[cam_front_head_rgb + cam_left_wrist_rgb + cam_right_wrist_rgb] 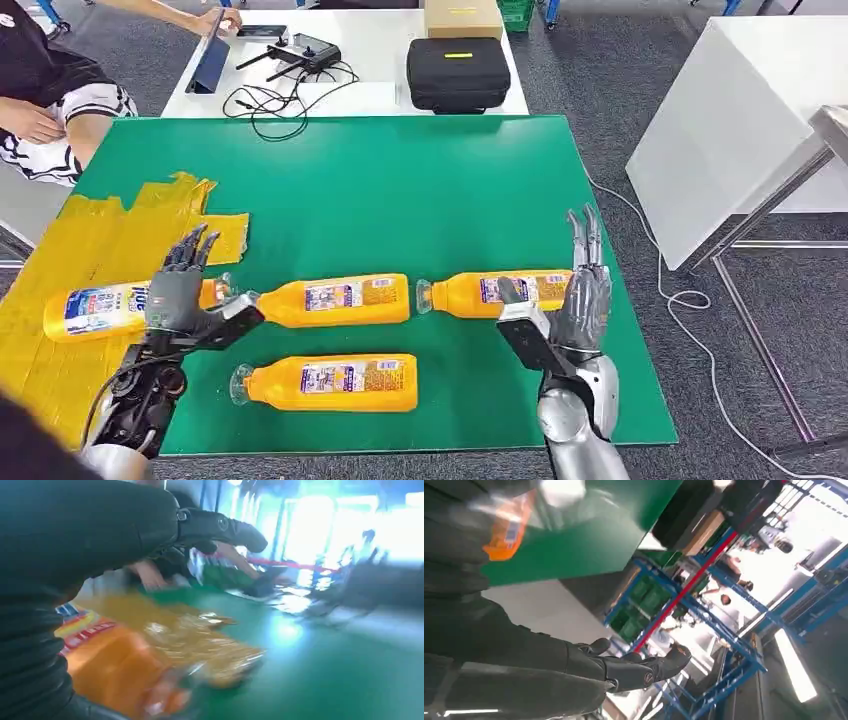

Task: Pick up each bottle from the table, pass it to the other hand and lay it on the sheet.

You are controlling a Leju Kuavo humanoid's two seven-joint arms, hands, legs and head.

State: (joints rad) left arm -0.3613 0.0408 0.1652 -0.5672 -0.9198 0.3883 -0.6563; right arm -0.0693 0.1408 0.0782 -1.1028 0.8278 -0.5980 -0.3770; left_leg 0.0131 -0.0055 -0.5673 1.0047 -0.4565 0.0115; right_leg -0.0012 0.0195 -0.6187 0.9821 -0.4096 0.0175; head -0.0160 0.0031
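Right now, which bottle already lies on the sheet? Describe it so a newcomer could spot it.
Look at the green table, then its left edge, where the yellow sheet is taped. The bottle on the sheet lies there on its side, beside the left robot hand; the other three lie on bare green.

Four orange bottles counted: one on the yellow sheet, three on the green table. One sheet. One table.

left hand: low, fingers spread, empty | right hand: raised, fingers straight, empty
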